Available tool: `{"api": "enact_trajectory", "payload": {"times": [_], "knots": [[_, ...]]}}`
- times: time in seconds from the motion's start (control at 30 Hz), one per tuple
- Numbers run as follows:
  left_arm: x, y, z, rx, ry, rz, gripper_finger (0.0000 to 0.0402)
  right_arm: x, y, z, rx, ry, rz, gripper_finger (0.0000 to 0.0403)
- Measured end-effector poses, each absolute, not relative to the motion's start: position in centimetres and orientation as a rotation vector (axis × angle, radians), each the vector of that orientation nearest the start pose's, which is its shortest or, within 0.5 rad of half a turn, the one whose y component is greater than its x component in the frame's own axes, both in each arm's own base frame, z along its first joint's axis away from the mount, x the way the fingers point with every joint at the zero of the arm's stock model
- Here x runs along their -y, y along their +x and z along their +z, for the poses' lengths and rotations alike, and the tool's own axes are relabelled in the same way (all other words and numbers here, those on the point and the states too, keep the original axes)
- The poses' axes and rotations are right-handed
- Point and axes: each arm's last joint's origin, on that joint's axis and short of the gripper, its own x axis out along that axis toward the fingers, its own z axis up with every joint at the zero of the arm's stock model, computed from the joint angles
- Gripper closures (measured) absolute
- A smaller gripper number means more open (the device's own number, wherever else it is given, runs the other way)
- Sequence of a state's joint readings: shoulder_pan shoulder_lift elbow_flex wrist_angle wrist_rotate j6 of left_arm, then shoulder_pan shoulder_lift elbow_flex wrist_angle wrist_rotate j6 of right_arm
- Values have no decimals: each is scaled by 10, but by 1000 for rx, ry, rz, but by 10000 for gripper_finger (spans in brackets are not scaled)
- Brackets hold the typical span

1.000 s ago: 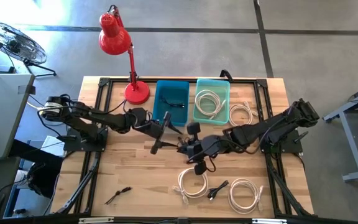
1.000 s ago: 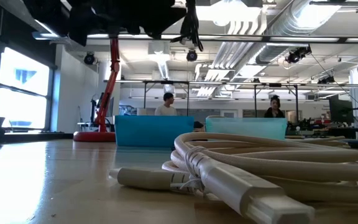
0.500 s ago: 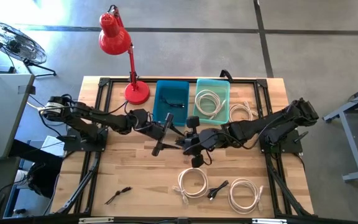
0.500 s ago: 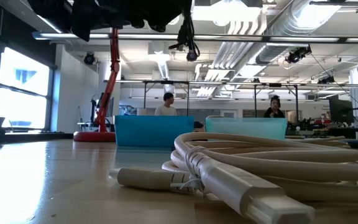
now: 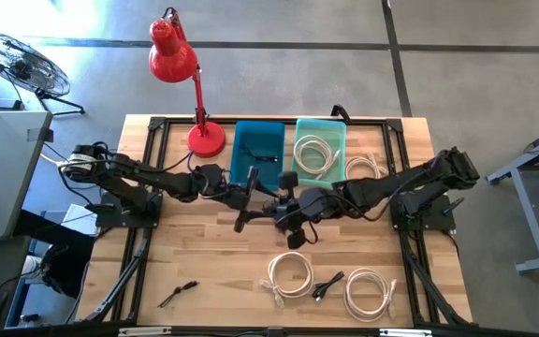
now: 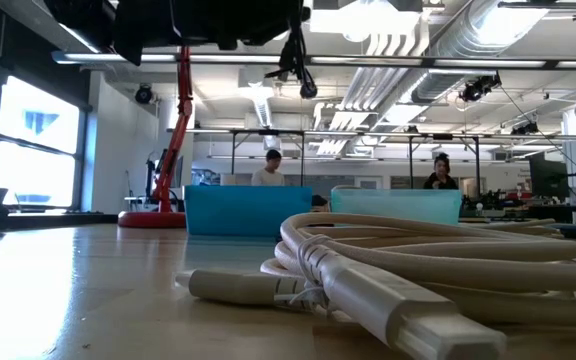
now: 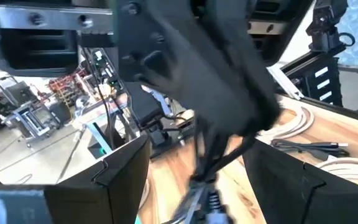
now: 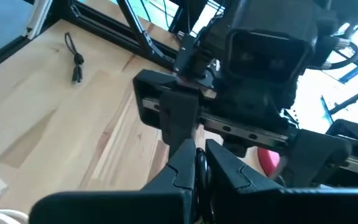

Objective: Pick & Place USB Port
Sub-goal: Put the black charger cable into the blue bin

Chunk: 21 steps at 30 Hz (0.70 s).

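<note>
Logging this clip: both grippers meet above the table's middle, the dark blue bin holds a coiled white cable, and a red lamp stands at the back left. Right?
Not quite. In the high view the coiled white cable lies in the teal bin; the dark blue bin holds a black cable. The rest stands.

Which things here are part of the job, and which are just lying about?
Job: right gripper, shut on black USB cable; open left gripper; blue bin; teal bin; white cable coils.
Lying about: red desk lamp; floor fan.
</note>
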<state>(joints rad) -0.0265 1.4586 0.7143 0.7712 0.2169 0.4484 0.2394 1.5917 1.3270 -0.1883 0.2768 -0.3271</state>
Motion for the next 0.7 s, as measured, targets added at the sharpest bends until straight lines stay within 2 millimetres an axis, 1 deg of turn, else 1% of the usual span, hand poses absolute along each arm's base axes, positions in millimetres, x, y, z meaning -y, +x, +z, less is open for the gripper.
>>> {"api": "enact_trajectory", "payload": {"times": [0.2, 0.3, 0.4, 0.5, 0.57, 0.67, 0.7], "knots": [[14, 307, 245, 69, 448, -233, 149, -69, 357, 319, -447, -431, 14, 393], [14, 307, 244, 43, 447, -207, 151, -66, 358, 319, -444, -413, 43, 393], [13, 307, 243, 35, 447, -190, 171, -65, 359, 320, -433, -405, 63, 393], [12, 307, 243, 31, 494, -169, 218, -65, 359, 321, -426, -404, 63, 393], [11, 308, 242, 18, 519, -138, 267, -65, 359, 321, -424, -403, 62, 393], [11, 308, 241, 3, 535, -129, 359, -65, 359, 321, -427, -400, 62, 387], [11, 308, 240, -4, 543, -123, 364, -65, 359, 320, -431, -401, 64, 379]]}}
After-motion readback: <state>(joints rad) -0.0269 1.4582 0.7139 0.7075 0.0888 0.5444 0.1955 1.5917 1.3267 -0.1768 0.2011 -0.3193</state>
